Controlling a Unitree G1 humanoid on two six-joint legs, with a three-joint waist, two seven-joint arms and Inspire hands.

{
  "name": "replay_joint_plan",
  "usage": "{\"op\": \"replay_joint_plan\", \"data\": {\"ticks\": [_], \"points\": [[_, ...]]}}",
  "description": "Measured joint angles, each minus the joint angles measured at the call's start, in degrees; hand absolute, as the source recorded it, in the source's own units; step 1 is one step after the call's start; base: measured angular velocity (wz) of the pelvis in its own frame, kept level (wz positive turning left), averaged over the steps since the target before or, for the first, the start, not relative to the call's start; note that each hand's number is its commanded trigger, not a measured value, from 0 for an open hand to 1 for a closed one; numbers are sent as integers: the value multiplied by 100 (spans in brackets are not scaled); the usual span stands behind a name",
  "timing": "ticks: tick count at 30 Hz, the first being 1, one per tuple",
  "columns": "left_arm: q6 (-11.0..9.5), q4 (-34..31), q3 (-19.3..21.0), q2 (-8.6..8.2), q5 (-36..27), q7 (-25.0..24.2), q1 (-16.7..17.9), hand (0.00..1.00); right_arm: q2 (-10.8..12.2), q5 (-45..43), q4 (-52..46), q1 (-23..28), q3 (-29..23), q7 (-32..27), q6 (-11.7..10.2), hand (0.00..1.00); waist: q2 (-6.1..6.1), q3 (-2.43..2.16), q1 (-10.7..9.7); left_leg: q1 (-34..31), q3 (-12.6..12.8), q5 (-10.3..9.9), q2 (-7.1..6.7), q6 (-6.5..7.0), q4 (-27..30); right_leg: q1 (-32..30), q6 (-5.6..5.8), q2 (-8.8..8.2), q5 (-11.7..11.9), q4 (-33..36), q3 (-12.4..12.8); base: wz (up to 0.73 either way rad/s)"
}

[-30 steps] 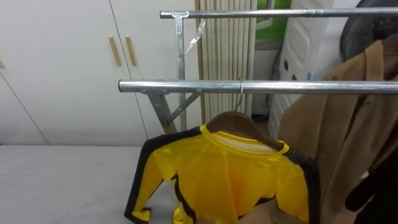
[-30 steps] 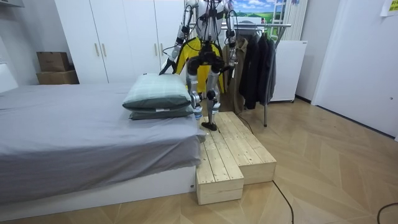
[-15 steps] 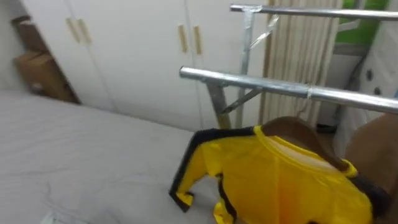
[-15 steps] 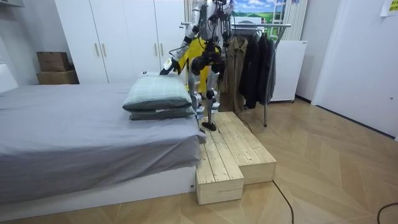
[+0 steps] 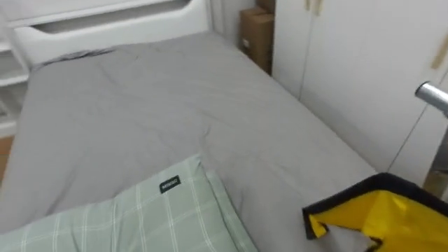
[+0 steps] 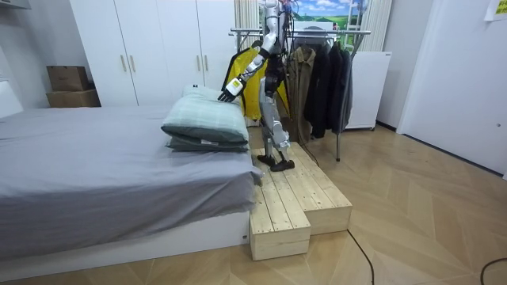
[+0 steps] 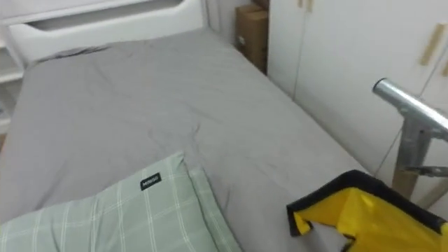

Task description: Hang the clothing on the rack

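Left eye view: grey bed (image 5: 175,105) ahead, checked pillow (image 5: 126,220) at seven o'clock, a sleeve of the yellow jacket (image 5: 392,220) at four, the rail (image 5: 435,96) end at three.

Room view: the robot stands on the wooden platform (image 6: 293,194) facing the bed, left hand (image 6: 225,94) held toward the pillow. Whether it is open or closed I cannot tell. The jacket hangs on the rail.

Right eye view: wardrobe (image 7: 336,49) at one.

That garment looks hung; the next move calls for finding another.

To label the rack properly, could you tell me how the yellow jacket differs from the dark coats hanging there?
The yellow jacket is bright with black trim; the dark coats are plain dark. The yellow jacket hangs at the end of the rack nearest the bed, the dark coats towards the other end. Both hang from that rack.
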Motion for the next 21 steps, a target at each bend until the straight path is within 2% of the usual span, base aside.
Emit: {"op": "replay_joint_plan", "data": {"ticks": [1, 2, 3, 4, 5, 6, 7, 8, 9, 10, 11, 12, 13, 14, 15, 16, 17, 18, 19, 21], "points": [[0, 15, 1, -38, -151, -32, -1, 0, -39, 196, 1, 38, 3, -5, 11, 0, 69, -6, -4, 44, -28, 8, 108, -54, -60, -23, 135, -18, 108, 135, 10, 41], [0, 20, -4, -63, -191, -109, -31, 0, -65, 613, -2, 145, -53, -17, 14, 0, 185, 24, -94, 127, -29, 114, 282, -210, -74, -52, -22, -55, 137, 291, 98, 71], [-1, 23, -15, -87, -192, -137, -61, 0, -80, 851, -1, 240, -107, -17, 23, 0, 155, 25, -162, 165, -33, 210, 349, -269, -75, -50, -191, -159, 37, 381, 153, 140], [-17, 30, -23, -176, -188, -201, -147, 0, -79, 1216, 0, 420, -281, -22, 46, 0, 7, 48, -244, 191, -45, 289, 346, -350, 9, -175, -173, -669, -192, 793, 641, 167], [-87, 36, -29, -277, -197, -247, -164, 0, -38, 1422, 8, 531, -495, -43, 45, 0, -98, 64, -244, 102, -164, 225, 346, -380, 304, -330, 156, -958, -355, 1219, 1256, 152], [-104, 36, -53, -301, -226, -267, -156, 0, 2, 1505, 16, 546, -543, -64, 34, 0, -170, 29, -240, 50, -211, 201, 334, -369, 427, -275, 213, -945, -385, 1187, 1279, 104], [-103, 75, -188, -342, -371, -372, -161, 0, 14, 1528, 49, 577, -516, -128, -16, 0, -45, 66, -223, 21, -313, 206, 329, -367, 483, -6, 271, -903, -320, 943, 1041, 71], [-103, 123, -204, -343, -399, -474, -172, 0, -32, 1542, 142, 632, -537, -142, -70, 0, 11, 73, -221, 31, -463, 232, 295, -346, 290, 246, 348, -826, -199, 620, 876, 63], [-103, 151, -159, -339, -394, -489, -172, 0, -13, 1545, 160, 636, -568, -142, -111, 0, 15, 72, -219, 26, -553, 294, 267, -317, 172, 381, 370, -792, -147, 484, 813, 47], [-104, 272, 1, -342, -390, -503, -167, 0, 51, 1552, 178, 683, -643, -145, -156, 0, 35, 67, -217, 54, -837, 501, 211, -368, 20, 564, 388, -703, -51, 267, 723, 49], [-103, 353, 144, -342, -392, -501, -166, 0, 113, 1562, 180, 747, -746, -171, -167, 0, 38, 70, -348, 67, -1001, 545, 208, -335, -63, 730, 369, -613, 83, 53, 646, 58], [-103, 361, 177, -342, -393, -501, -166, 0, 170, 1561, 181, 775, -815, -172, -176, 0, 8, 70, -405, 65, -1075, 575, 191, -319, -109, 799, 375, -591, 143, -48, 663, 77], [-104, 361, 190, -344, -402, -507, -171, 0, 286, 1562, 183, 786, -1001, -172, -190, 0, 5, 58, -477, 48, -1241, 613, 153, -277, -183, 843, 405, -513, 258, -194, 947, 71], [-104, 365, 185, -344, -402, -539, -174, 0, 374, 1572, 188, 786, -1097, -172, -240, 0, -33, 58, -501, 71, -1402, 683, 94, -236, -226, 869, 450, -423, 357, -293, 1344, 61], [-104, 374, 180, -344, -403, -563, -174, 0, 400, 1577, 190, 788, -1104, -172, -265, 0, -32, 60, -501, 99, -1529, 704, 80, -223, -256, 887, 467, -384, 401, -306, 1505, 46], [-105, 446, 176, -337, -403, -573, -173, 0, 451, 1589, 190, 786, -1146, -179, -301, 0, -28, 68, -489, 225, -1957, 733, 67, -196, -338, 838, 461, -305, 434, -249, 1900, 21], [-113, 546, 193, -293, -421, -567, -166, 0, 510, 1588, 178, 772, -1150, -183, -355, 0, -39, 72, -444, 265, -2383, 732, 90, -196, -359, 802, 404, -95, 434, -567, 2521, 4], [-134, 571, 244, -251, -460, -566, -153, 0, 562, 1589, 156, 744, -1152, -183, -361, 0, -65, 88, -426, 240, -2528, 730, 97, -199, -363, 788, 362, 64, 583, -938, 2834, -5], [-149, 668, 300, -234, -619, -558, -156, 0, 630, 1589, 33, 666, -1143, -186, -389, 0, -21, 96, -493, 192, -2671, 719, 116, -220, -410, 895, 367, 178, 1040, -1239, 3000, 19], [-149, 702, 271, -254, -821, -558, -154, 0, 648, 1590, 29, 704, -1131, -245, -468, 0, -48, 120, -546, 212, -2573, 749, 117, -261, -528, 1006, 373, 175, 1106, -1326, 2850, 42]]}}
